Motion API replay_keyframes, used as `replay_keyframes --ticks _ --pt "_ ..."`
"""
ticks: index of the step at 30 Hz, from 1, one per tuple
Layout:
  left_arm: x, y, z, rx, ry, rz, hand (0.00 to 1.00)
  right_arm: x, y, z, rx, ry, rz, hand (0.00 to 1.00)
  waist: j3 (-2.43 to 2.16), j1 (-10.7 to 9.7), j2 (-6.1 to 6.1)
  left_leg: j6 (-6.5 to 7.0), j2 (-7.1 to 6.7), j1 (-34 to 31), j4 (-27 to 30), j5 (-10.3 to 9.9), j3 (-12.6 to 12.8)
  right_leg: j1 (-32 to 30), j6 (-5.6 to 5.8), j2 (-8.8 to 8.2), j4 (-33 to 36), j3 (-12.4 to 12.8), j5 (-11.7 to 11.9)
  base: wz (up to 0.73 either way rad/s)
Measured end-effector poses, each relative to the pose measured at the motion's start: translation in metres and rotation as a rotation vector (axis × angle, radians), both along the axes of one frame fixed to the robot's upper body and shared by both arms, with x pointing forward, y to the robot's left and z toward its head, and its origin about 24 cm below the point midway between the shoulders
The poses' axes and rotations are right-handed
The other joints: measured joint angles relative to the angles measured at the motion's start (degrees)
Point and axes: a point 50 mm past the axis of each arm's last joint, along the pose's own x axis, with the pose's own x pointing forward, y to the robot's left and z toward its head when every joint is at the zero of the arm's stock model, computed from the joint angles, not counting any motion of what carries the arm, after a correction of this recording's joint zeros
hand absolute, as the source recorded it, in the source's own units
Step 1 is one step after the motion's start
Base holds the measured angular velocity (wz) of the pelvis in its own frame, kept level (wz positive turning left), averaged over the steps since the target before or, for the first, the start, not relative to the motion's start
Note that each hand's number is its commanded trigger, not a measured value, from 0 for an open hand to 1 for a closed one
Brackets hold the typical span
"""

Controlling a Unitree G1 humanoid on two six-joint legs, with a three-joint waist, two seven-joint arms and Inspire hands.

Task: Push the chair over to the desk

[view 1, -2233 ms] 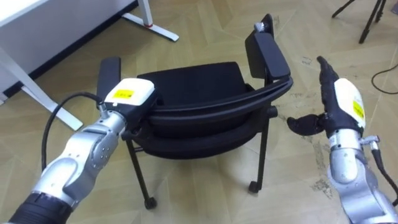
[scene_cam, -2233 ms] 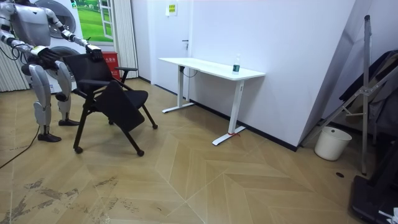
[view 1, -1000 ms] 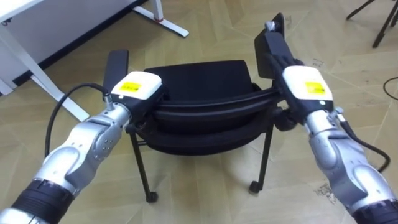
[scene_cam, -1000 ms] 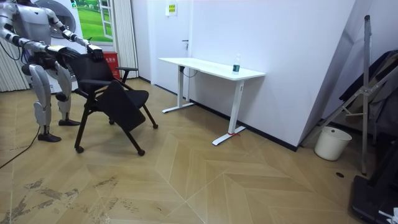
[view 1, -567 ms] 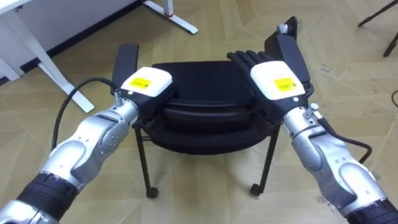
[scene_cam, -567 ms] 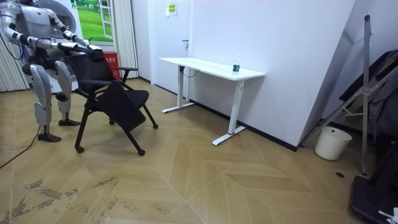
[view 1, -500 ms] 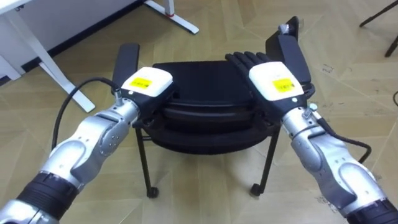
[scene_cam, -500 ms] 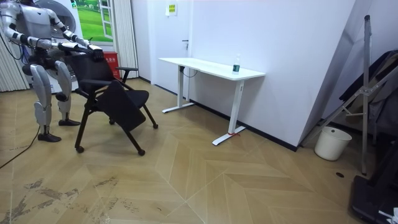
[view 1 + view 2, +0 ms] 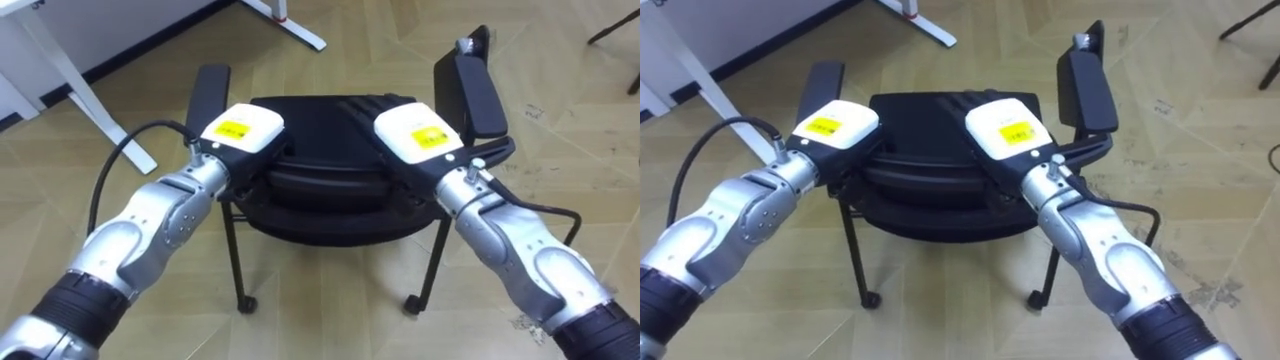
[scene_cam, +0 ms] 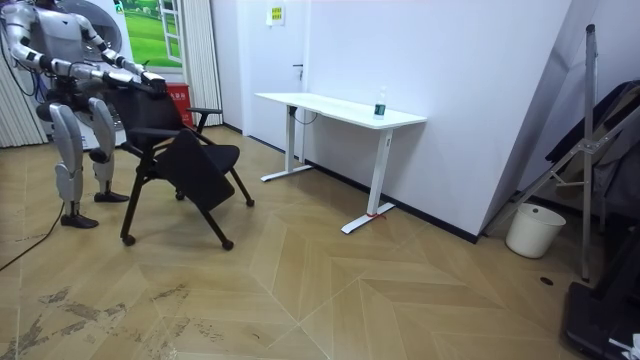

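Left hand [image 9: 240,133] and right hand [image 9: 415,138], yellow-labelled, rest on chair [image 9: 320,215] back.

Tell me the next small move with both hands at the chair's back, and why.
Probably closing the open right hand on the chair's back, before pushing. The left hand and right hand both rest on the backrest top of the chair, one either side of its middle. It stands on castors, and the room view shows floor between it and the white desk.

Chair [image 9: 320,128] directly ahead, desk [image 10: 340,108] beyond, to left
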Motion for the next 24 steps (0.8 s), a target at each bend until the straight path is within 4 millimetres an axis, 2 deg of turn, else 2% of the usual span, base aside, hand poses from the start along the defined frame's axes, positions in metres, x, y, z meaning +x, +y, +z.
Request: replay_keyframes --ticks 5,9,13,20,21,22,23,24 --pt "0.001 -0.005 0.001 0.012 0.0 -0.014 1.0 0.002 -0.008 -0.007 -0.007 0.0 -0.019 0.0 0.09 -0.13 0.19 0.0 -0.07 -0.23 0.44 0.0 -1.44 1.29 -0.03 0.01 -1.37 -1.06 0.02 0.13" --pt "0.002 -0.005 0.002 0.018 -0.003 -0.013 1.0 0.001 -0.01 -0.009 0.013 -0.043 -0.015 0.0 0.54 -0.31 1.17 -0.01 -0.08 -0.78 1.28 -0.01 -1.86 1.51 -0.06 -0.06 -1.62 -1.37 0.06 0.05" --pt "0.002 -0.005 0.002 0.02 -0.001 -0.012 1.0 -0.001 -0.011 -0.009 0.028 -0.084 -0.018 0.0 0.42 -0.65 2.37 -0.01 -0.08 -1.11 1.36 -0.01 -2.36 1.49 -0.06 -0.07 -1.76 -1.78 0.06 0.03" --pt "0.002 -0.005 0.001 0.021 0.004 -0.015 1.0 -0.005 -0.014 -0.014 0.053 -0.125 -0.018 0.0 0.35 -0.42 2.49 -0.01 -0.18 -0.7 1.35 0.0 -2.45 2.13 -0.07 -0.07 -2.29 -1.74 0.08 0.0" --pt "0.002 -0.005 0.001 0.022 0.007 -0.018 1.0 -0.006 -0.015 -0.015 0.053 -0.134 -0.02 0.07 0.33 -0.33 2.51 -0.02 -0.17 -0.58 1.35 0.0 -2.46 2.24 -0.07 -0.07 -2.29 -1.72 0.08 0.0" --pt "0.001 -0.005 0.001 0.023 0.008 -0.019 1.0 -0.006 -0.016 -0.016 0.052 -0.14 -0.022 0.8 0.32 -0.28 2.52 -0.02 -0.17 -0.4 1.35 0.0 -2.49 2.42 -0.07 -0.06 -2.31 -1.72 0.08 0.0" --pt "0.001 -0.005 0.001 0.023 0.009 -0.019 1.0 -0.007 -0.016 -0.016 0.051 -0.143 -0.023 1.0 0.32 -0.28 2.52 -0.02 -0.17 -0.28 1.35 0.0 -2.53 2.53 -0.07 -0.06 -2.31 -1.72 0.08 0.0" --pt "0.001 -0.006 0.0 0.026 0.014 -0.022 1.0 -0.008 -0.017 -0.018 0.05 -0.144 -0.026 1.0 0.33 -0.23 2.52 -0.01 -0.19 0.12 1.29 0.0 -2.55 2.9 -0.07 -0.06 -2.35 -1.71 0.08 0.0"
